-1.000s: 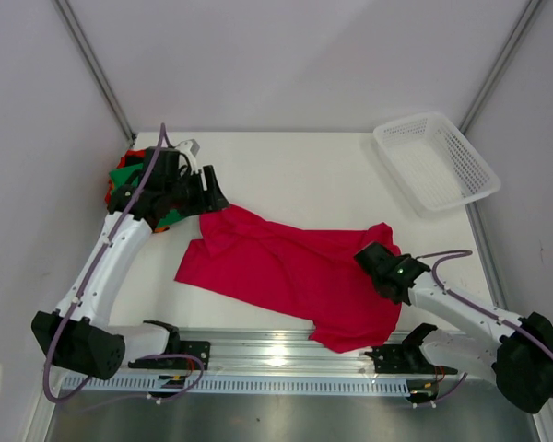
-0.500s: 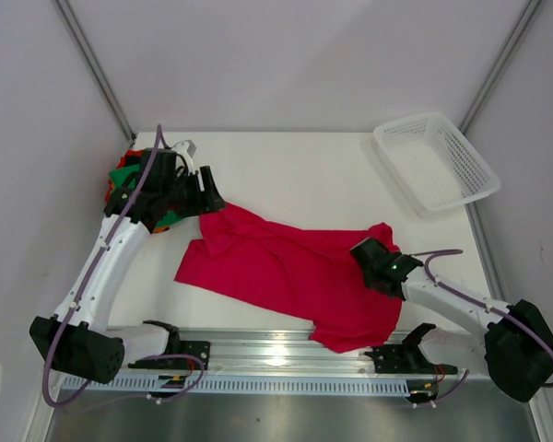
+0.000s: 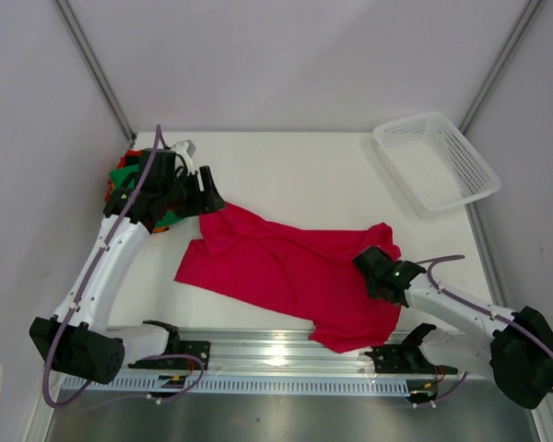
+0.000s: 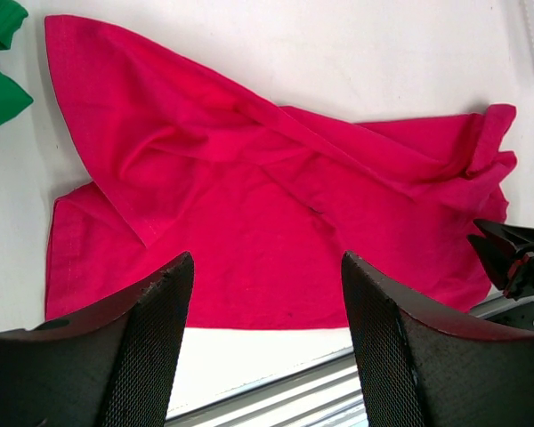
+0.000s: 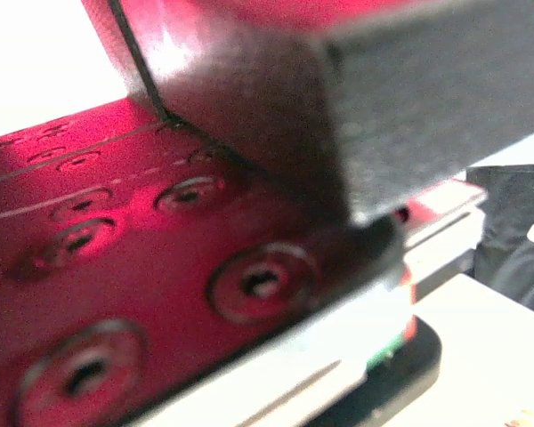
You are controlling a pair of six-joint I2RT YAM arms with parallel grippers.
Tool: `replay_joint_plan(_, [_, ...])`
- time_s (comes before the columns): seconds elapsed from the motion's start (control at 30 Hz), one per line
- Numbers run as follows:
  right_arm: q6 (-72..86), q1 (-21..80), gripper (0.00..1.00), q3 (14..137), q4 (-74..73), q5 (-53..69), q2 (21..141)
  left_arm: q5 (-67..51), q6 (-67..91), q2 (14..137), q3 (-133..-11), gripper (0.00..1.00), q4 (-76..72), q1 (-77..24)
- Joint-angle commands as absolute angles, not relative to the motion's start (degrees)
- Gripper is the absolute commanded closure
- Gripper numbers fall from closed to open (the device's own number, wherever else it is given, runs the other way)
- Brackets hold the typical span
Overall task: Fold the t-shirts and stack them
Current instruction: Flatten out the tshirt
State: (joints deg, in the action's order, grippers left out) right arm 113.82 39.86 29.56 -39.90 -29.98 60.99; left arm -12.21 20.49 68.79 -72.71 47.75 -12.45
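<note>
The limp, light crimson cloth t-shirt lies rumpled on the white counter, probably best pinched at hem corners; left tool hovers spread, right tool unreadable.

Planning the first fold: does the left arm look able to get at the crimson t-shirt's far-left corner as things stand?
Probably yes: the left gripper hangs open and empty high above the crimson t-shirt, and that corner lies flat with nothing on it.
</note>
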Motion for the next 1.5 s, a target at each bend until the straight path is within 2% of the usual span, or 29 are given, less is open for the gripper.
replay_joint_plan(0.0, [129.38,38.59,0.63,29.71,-39.29,-29.97,62.66,-12.31,19.86,68.20,-73.48,0.30,47.28,-11.87])
replay_joint_plan(0.57, [121.99,33.84,0.63,30.15,-29.71,-30.50,69.96,-12.22,19.86,67.50,-71.98,0.30,47.81,-11.69])
replay_joint_plan(0.6, [121.73,33.66,0.66,30.06,-29.36,-30.50,70.40,-12.22,19.78,67.41,-71.90,0.30,47.64,-11.69])
replay_joint_plan(0.63, [120.95,33.49,0.79,30.06,-28.83,-30.50,70.66,-12.22,19.78,67.41,-71.98,0.30,47.55,-11.69])
replay_joint_plan(0.73, [118.84,32.96,1.00,30.14,-26.72,-30.76,71.71,-12.57,19.95,67.67,-71.98,0.30,47.72,-11.69])
replay_joint_plan(1.03, [108.20,32.70,1.00,35.23,-25.14,-36.29,71.90,-13.53,20.74,67.24,-69.44,0.30,46.32,-11.69])
replay_joint_plan(1.47, [73.05,32.61,1.00,46.66,-9.85,-45.88,77.42,-16.61,22.15,67.06,-65.83,0.31,44.30,-11.69])
